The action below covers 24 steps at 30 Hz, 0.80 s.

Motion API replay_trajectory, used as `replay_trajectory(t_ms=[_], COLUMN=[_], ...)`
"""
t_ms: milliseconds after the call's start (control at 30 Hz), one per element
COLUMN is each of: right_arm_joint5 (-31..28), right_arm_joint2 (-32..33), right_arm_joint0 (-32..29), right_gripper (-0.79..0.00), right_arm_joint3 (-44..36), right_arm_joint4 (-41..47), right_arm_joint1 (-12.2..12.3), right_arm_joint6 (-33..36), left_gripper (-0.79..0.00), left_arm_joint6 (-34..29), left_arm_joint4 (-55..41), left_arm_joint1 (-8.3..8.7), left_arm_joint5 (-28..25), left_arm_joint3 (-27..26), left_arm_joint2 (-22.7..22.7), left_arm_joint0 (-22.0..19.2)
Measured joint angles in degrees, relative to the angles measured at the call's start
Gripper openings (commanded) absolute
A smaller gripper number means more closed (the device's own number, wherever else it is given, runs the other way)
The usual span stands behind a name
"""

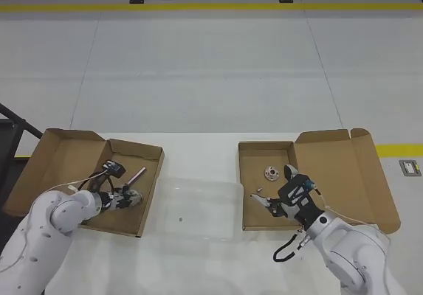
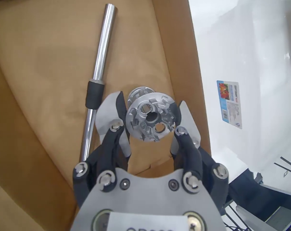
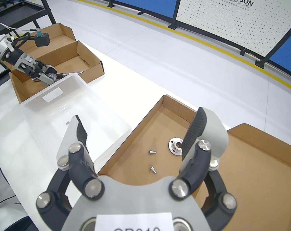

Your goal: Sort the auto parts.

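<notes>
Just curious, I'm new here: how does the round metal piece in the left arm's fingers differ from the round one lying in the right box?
The slotted hub is clamped, tilted, between the left fingers, over the left box; the flange lies flat, untouched, on the right box floor. The hub bristles with tabs and cut-outs; the flange is a plainer ring around a central bore. Both are round, silvery metal.

The left arm [image 1: 45,228] and right arm [image 1: 351,251] are glossy white, rounded shells. A black cable [image 1: 289,249] loops at the right wrist. The left pincer [image 2: 150,100] and right pincer [image 3: 139,115] share a grey plate [image 3: 135,200], black linkages [image 3: 80,167], silver screws [image 3: 180,188], white fingers [image 3: 216,126] and ribbed black pads [image 3: 194,131]. A white label [image 3: 135,222] sits at lower centre.
</notes>
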Motion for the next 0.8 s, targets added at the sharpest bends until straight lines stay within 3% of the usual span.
replay_trajectory(t_ms=[233, 433, 633, 800], right_arm_joint5=[0.0, 0.0, 0.0, 0.0], right_arm_joint2=[0.0, 0.0, 0.0, 0.0], right_arm_joint0=[0.0, 0.0, 0.0, 0.0], right_gripper=[0.000, 0.000, 0.000, 0.000], right_arm_joint3=[0.0, 0.0, 0.0, 0.0], right_arm_joint4=[0.0, 0.0, 0.0, 0.0], right_arm_joint1=[0.0, 0.0, 0.0, 0.0], right_arm_joint6=[0.0, 0.0, 0.0, 0.0], left_gripper=[0.000, 0.000, 0.000, 0.000], left_arm_joint6=[0.2, 3.3, 10.0, 22.3], left_arm_joint4=[-0.1, -0.2, -0.4, -0.8], left_arm_joint1=[0.27, 1.68, 3.56, 4.42], left_arm_joint5=[0.0, -0.1, 1.3, -3.8], left_arm_joint3=[-0.7, -6.6, -18.6, -26.7], left_arm_joint2=[-0.7, -5.7, -15.5, -24.8], left_arm_joint0=[0.5, 4.9, 15.0, 26.2])
